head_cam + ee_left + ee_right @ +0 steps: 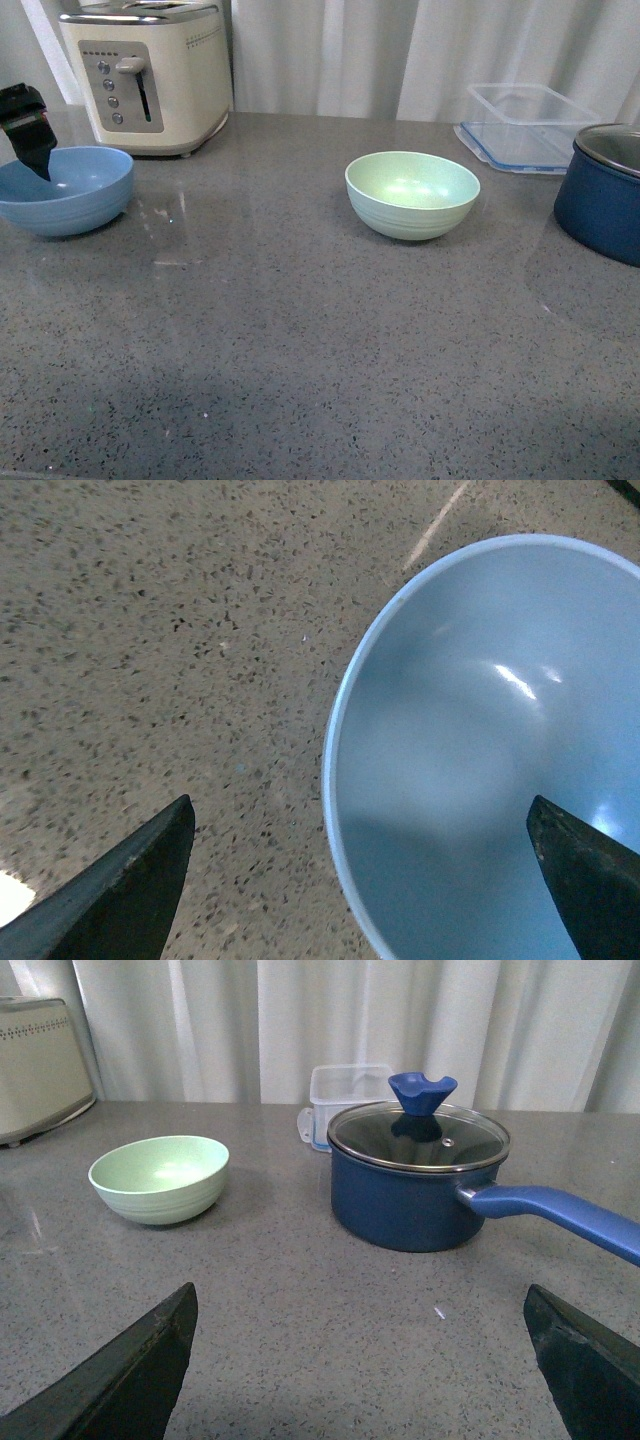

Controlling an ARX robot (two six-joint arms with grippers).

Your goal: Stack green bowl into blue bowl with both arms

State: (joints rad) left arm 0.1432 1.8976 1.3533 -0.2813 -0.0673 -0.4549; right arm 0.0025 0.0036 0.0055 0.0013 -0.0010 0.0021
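Observation:
The green bowl [412,193] stands upright and empty at the middle of the grey counter; it also shows in the right wrist view [159,1177]. The blue bowl [64,188] stands at the far left, in front of the toaster. My left gripper [35,150] is open right over the blue bowl's rim; in the left wrist view [362,870] one finger hangs over the bowl's [480,770] inside and the other outside over the counter. My right gripper [360,1360] is open and empty low over the counter, well short of the green bowl; it is out of the front view.
A cream toaster [148,72] stands at the back left. A clear plastic container [525,127] sits at the back right. A dark navy pot [606,193] with a glass lid and a long handle [555,1213] stands at the right. White curtains hang behind.

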